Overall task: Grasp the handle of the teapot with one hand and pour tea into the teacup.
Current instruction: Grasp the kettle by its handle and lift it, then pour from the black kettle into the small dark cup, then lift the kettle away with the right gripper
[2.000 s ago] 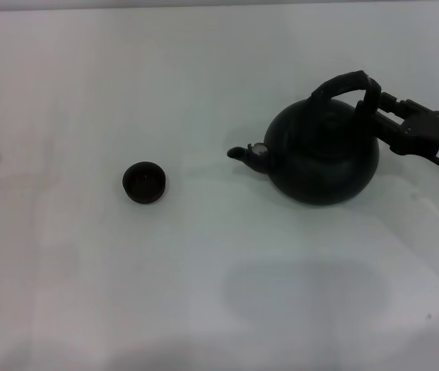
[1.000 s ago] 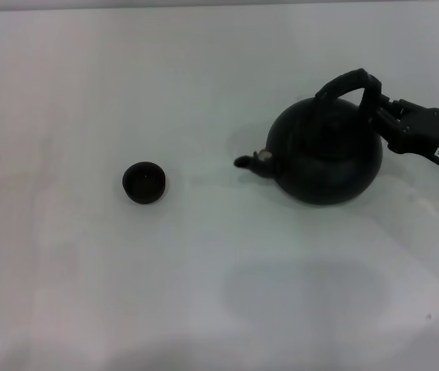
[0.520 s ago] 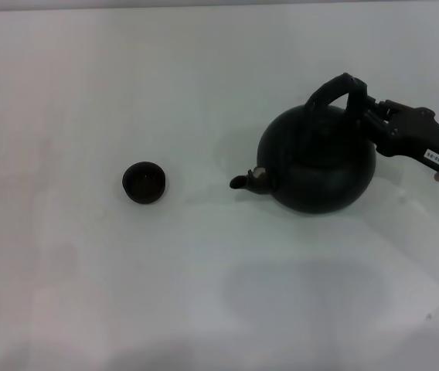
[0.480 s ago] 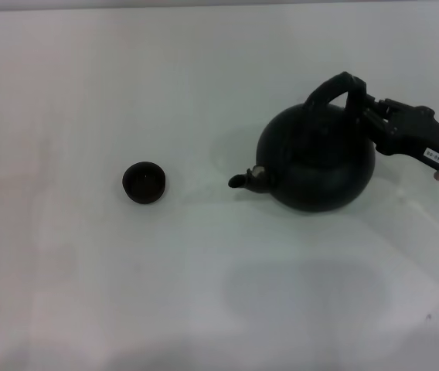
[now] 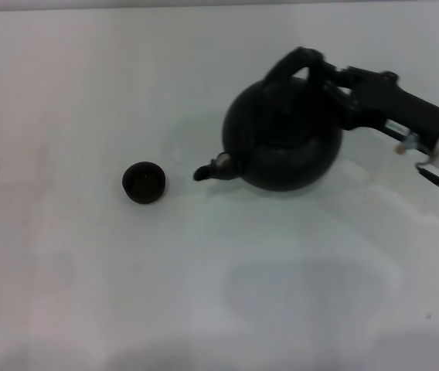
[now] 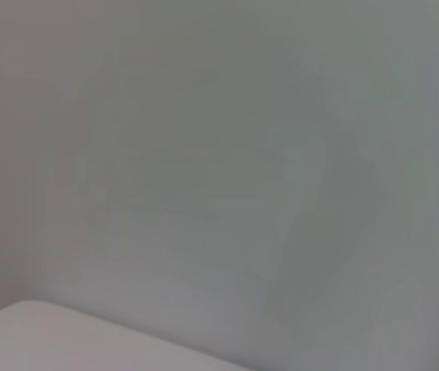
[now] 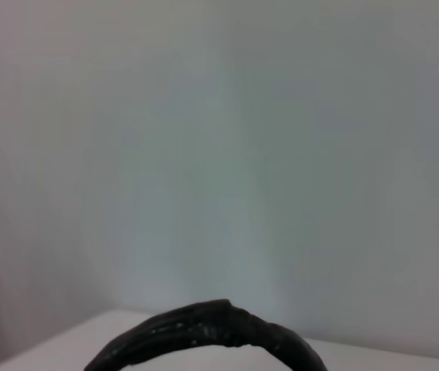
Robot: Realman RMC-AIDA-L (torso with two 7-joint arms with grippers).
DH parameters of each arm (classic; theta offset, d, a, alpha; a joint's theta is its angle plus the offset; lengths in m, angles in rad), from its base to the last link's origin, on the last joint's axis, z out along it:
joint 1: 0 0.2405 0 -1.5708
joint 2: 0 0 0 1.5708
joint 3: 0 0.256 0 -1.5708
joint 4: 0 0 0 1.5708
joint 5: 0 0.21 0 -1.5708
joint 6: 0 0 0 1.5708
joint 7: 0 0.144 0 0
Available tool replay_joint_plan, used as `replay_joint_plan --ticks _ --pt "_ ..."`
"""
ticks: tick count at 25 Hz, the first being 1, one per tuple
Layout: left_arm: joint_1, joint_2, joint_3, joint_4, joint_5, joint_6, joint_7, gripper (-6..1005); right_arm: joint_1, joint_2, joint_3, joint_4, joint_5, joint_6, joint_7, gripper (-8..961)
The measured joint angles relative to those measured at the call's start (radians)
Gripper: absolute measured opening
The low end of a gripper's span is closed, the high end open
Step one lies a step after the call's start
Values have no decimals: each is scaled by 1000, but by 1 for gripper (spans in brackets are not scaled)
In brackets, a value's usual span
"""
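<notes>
The right gripper [image 5: 329, 77] is clenched on the handle [image 5: 289, 66] of the teapot [image 5: 281, 139], reaching in from the counter's right edge. The teapot hangs over the counter [image 5: 204, 294], right of its middle and toward the far edge, tipped a little so that its spout [image 5: 208, 170] points down and leftward toward the teacup [image 5: 144, 182]. The teacup stands upright on the counter left of the middle, near the spout tip but apart from it, with bare counter between them. No tea shows at the spout or in the cup. The teapot's soft shadow lies on the counter just left of the teapot. In the right wrist view only the arched top of the handle [image 7: 204, 332] shows against a pale wall. The left gripper is not in view; its wrist view shows only a pale surface.
</notes>
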Motion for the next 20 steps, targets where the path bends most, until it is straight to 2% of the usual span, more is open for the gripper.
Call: replay_joint_plan --ticks 3,9,20 --pt "18 0 1 -1 30 0 0 861 16 0 -68 -75 -4 106 2 194" --pt "49 -3 2 -2 112 -3 5 861 32 1 -138 -175 -3 235 4 194" --pt "46 -2 2 -15 140 -6 6 862 62 2 -226 -294 -21 446 -71 189"
